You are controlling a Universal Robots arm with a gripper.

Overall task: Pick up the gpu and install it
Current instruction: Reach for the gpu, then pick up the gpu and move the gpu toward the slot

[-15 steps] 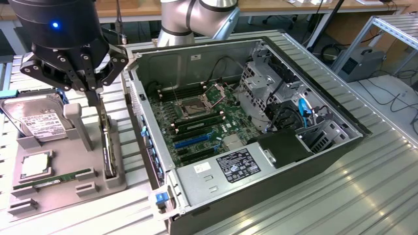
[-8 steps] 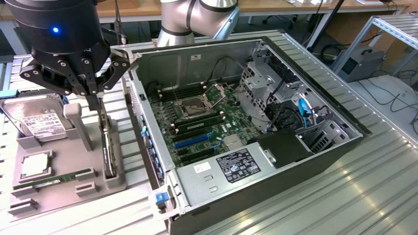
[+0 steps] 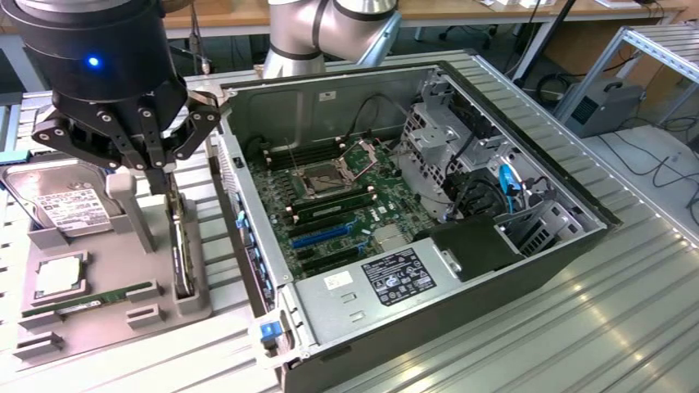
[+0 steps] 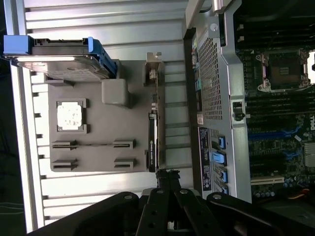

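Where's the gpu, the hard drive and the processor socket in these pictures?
gpu (image 4: 153, 140), wrist view, on its dark long edge.
hard drive (image 3: 68, 209), exterior view, on its white label.
processor socket (image 3: 324, 175), exterior view, on its middle.

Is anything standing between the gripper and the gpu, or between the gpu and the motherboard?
Nothing visible lies between the shut gripper and the gpu, which stands on edge in the grey holder below it. Between gpu and motherboard rises the case wall, with open space above it.
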